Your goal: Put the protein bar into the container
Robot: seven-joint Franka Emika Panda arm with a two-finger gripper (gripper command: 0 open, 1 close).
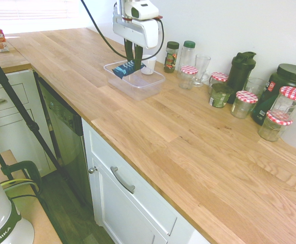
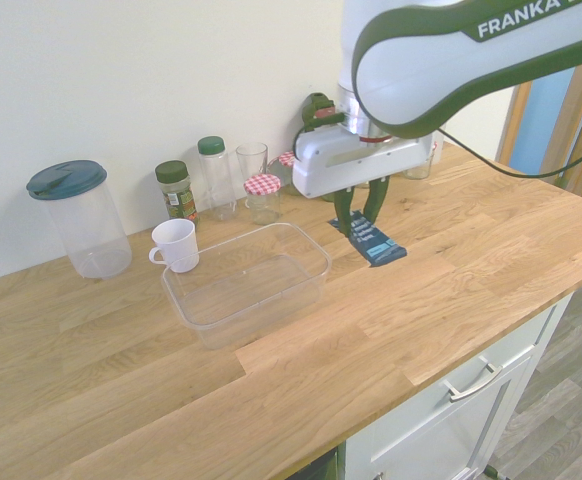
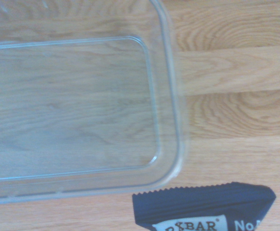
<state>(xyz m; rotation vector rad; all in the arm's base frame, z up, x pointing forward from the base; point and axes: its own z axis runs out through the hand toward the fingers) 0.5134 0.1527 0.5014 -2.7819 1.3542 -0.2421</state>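
1. Fingers of the gripper [image 2: 359, 229] are clamped on the protein bar [image 2: 379, 248].
2. In the second exterior view, it sits outside the container [image 2: 271, 312], near its three o'clock side.
3. It probably handles light, firm and slightly bendable, with a slippery wrapper; a mid-length grip across its narrow width seems best, sparing the ends.
4. It looks flat and dark blue, with pale panels, white lettering and a serrated end seam.
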